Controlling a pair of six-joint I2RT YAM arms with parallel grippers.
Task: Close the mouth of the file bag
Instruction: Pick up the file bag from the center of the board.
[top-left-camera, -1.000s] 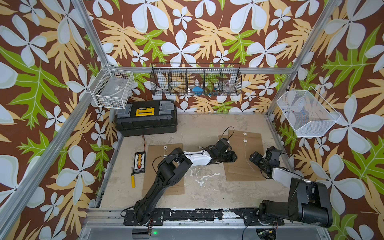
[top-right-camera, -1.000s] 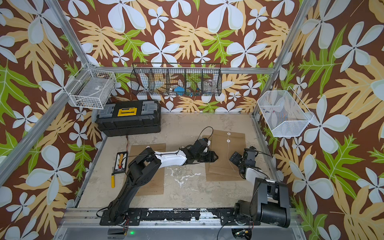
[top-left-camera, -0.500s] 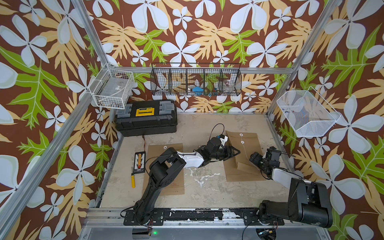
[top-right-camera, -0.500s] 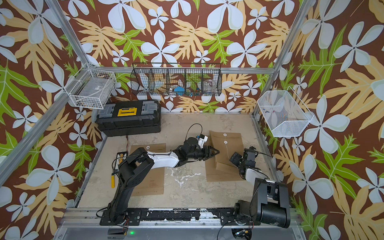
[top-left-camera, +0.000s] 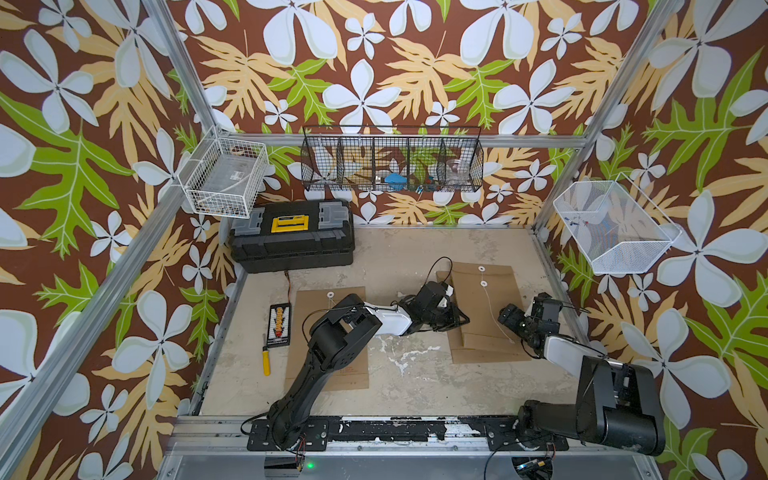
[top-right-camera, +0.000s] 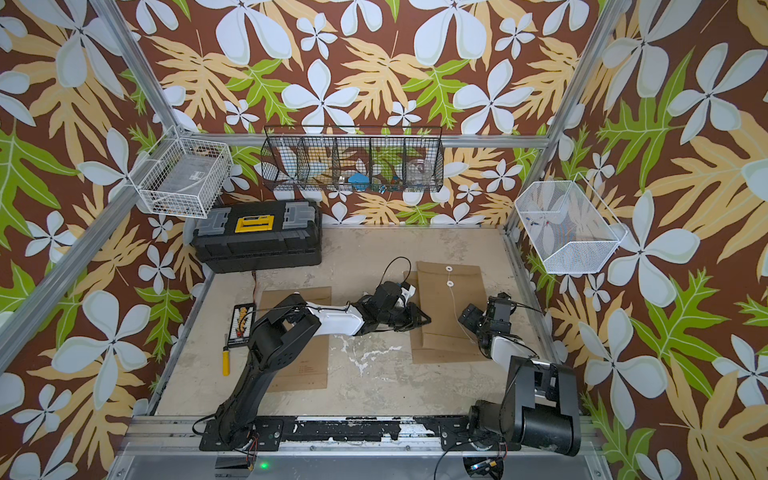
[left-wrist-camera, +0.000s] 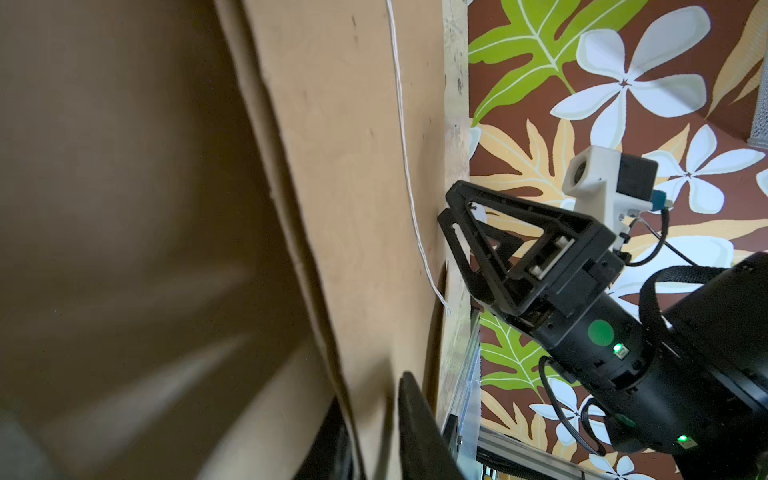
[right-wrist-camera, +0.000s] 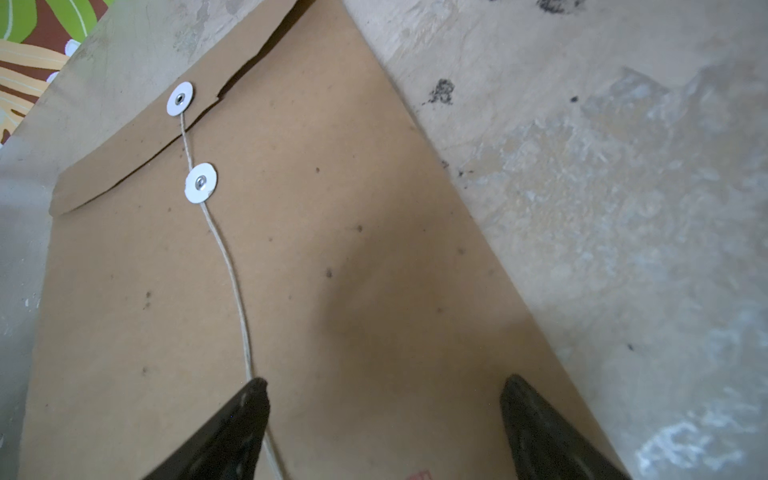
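The file bag (top-left-camera: 484, 307) (top-right-camera: 451, 311) is a brown paper envelope lying flat at the right of the floor. Its flap is folded over, with one white disc (right-wrist-camera: 180, 98) on the flap and another white disc (right-wrist-camera: 200, 183) on the body. A white string (right-wrist-camera: 232, 274) runs loose from the discs down the bag. My left gripper (top-left-camera: 463, 322) (left-wrist-camera: 374, 440) is shut on the bag's left edge, with paper pinched between the jaws. My right gripper (top-left-camera: 509, 318) (right-wrist-camera: 386, 399) stands open low over the bag's right part, and the string passes beside one finger (right-wrist-camera: 245, 415).
More brown paper (top-left-camera: 490, 355) shows from under the bag's near end. A second brown envelope (top-left-camera: 332, 374) lies under the left arm. A black toolbox (top-left-camera: 291, 237) stands at the back left, near a bit case (top-left-camera: 279, 326) and a yellow screwdriver (top-left-camera: 266, 353). Wire baskets hang on the walls.
The left gripper's jaws have closed on the bag's left edge, after standing open. That edge stood raised half a second ago and now lies lower. The right arm has stayed put.
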